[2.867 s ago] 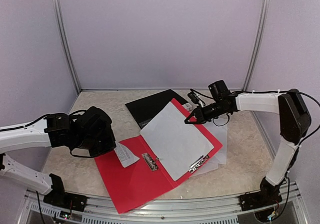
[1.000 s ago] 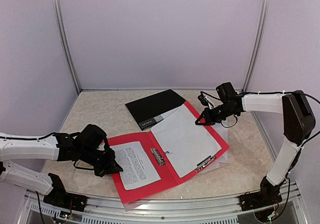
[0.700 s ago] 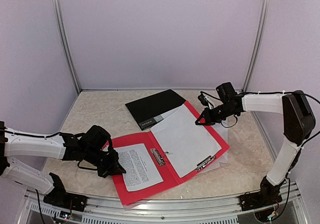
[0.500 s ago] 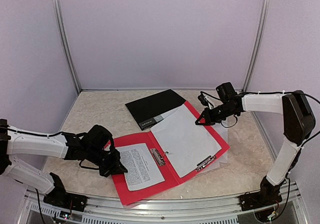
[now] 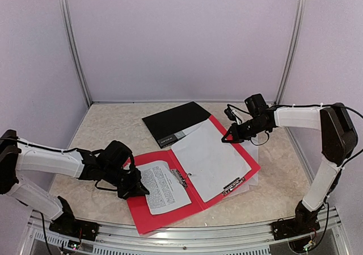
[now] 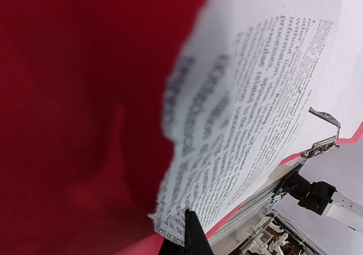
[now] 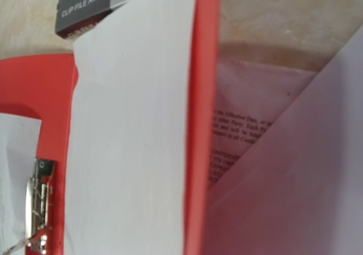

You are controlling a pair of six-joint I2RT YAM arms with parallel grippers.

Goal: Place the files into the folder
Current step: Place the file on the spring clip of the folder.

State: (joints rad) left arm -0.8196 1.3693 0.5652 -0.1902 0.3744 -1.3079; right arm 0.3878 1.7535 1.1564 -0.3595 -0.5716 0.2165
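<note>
The step in hand is seating the files in the open red folder (image 5: 164, 220), which lies flat near the middle of the table (image 5: 108, 130). A small printed sheet (image 5: 164, 187) lies on the folder's left half, slightly skewed, with one edge close to the spine clip (image 5: 180, 178). A larger blank sheet (image 5: 207, 158) covers the right half, and its far corner overhangs the folder edge. The left end effector (image 5: 136, 189) sits low at the near-left edge of the printed sheet with its fingers together. The left wrist view shows one fingertip (image 6: 191, 235) at the sheet's corner, but whether paper is pinched there cannot be determined. The right end effector (image 5: 225, 139) is at the folder's far-right edge, fingers together; contact with the cover cannot be confirmed. Further loose sheets (image 7: 306, 170) lie on the table partly under the folder's right side, one of them printed (image 7: 255, 104), so the task appears only partly complete. The next move calls for squaring the printed sheet inside the left half, then drawing the outside sheets clear of the cover without dragging the folder. A black package (image 5: 173, 121) lies just beyond the folder; its label reads "CLIP FILE A4" in the right wrist view. Some but not all of the dense text on the printed sheets can be read.
</note>
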